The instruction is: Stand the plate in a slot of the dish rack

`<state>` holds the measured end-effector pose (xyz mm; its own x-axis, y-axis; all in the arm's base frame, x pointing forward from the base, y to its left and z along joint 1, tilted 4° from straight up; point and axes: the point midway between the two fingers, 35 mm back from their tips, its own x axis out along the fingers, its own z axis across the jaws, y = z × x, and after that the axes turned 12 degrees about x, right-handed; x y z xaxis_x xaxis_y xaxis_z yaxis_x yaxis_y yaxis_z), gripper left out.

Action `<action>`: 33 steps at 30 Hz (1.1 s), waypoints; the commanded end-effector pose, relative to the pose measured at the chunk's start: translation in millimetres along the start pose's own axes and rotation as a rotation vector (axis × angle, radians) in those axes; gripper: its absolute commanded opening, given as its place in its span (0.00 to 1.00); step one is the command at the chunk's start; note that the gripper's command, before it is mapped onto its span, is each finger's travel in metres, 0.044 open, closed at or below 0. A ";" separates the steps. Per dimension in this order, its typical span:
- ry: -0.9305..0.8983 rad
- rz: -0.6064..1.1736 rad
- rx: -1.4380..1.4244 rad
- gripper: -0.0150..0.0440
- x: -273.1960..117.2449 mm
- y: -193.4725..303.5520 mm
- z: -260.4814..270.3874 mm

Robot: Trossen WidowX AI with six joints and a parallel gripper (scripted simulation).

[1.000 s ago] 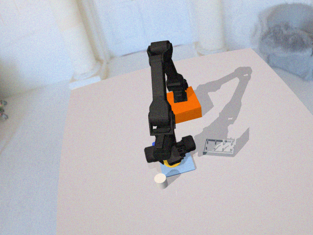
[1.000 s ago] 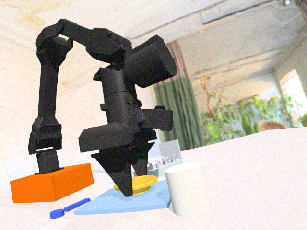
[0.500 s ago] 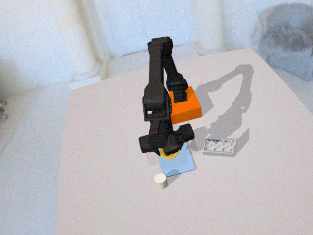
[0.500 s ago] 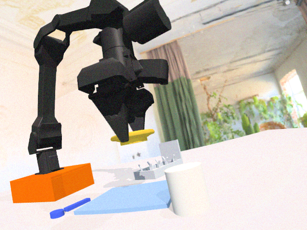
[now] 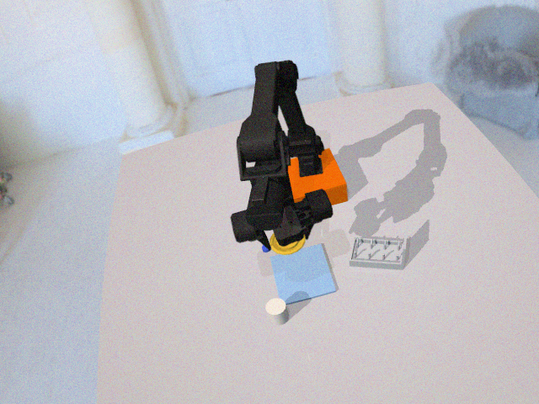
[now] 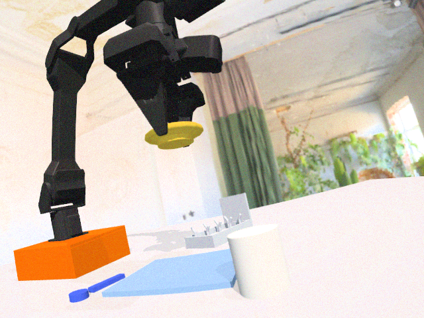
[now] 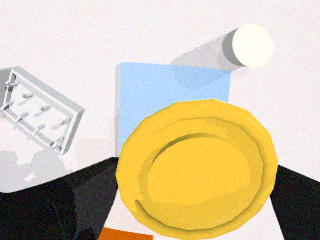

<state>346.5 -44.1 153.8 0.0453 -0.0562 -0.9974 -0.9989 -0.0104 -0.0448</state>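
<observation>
Plate aloft in the jaws

The gripper point(image 6: 171, 131) is clamping the yellow plate point(image 6: 174, 135) flat, high above the blue mat point(image 6: 177, 273); the wrist view is showing its face, the dish rack point(image 7: 40, 110) sitting well apart.

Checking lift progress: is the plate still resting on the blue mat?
No, in the exterior view the plate hangs in the gripper, high above the blue mat.

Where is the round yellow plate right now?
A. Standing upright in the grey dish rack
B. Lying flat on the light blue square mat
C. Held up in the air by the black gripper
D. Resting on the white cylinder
C: the round yellow plate hangs between the black gripper's fingers, high above the light blue square mat and away from the grey dish rack.
</observation>
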 end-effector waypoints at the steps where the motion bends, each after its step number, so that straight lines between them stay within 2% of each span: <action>1: 0.002 -0.014 0.005 0.25 -17.1 0.5 -0.1; 6: 0.001 -0.014 0.027 0.25 -20.1 3.5 7.2; 20: -0.010 -0.004 0.478 0.25 -17.8 86.9 117.0; 27: -0.024 0.000 0.473 0.25 -14.8 86.6 119.5; 33: -0.151 0.021 0.381 0.25 8.9 73.6 131.4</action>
<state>268.3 82.6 146.8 0.0654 0.0518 -0.9965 -0.9183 0.3939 -0.0398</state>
